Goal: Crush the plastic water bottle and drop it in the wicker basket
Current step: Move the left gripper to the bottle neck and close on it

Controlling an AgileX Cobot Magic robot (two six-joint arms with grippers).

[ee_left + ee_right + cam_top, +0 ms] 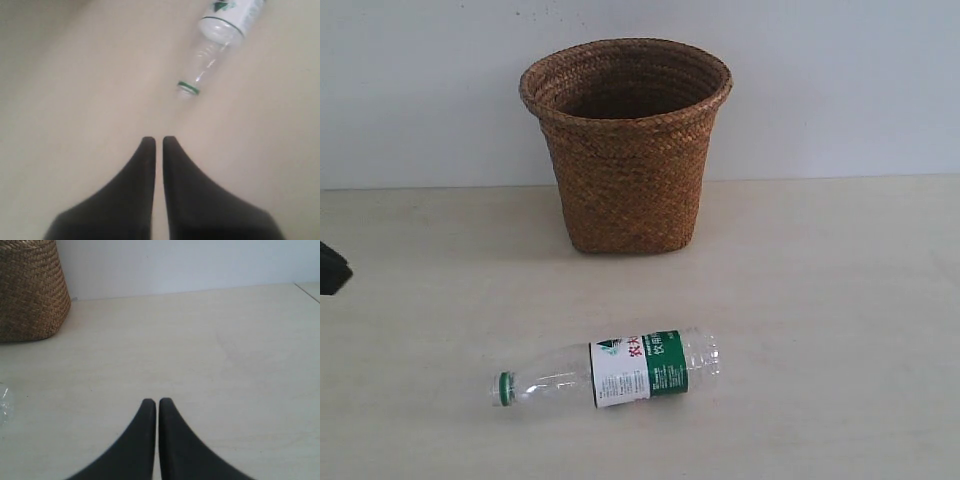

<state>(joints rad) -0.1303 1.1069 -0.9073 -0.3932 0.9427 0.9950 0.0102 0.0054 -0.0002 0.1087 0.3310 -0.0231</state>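
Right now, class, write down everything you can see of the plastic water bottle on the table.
The plastic water bottle is small, clear and looks empty, its body full-shaped, not crushed. A green ring circles the neck; a white-and-green label with red characters wraps the middle. It lies on its side on the pale table, neck pointing left in the exterior view, in front of the wicker basket and apart from it. Only the table touches it.
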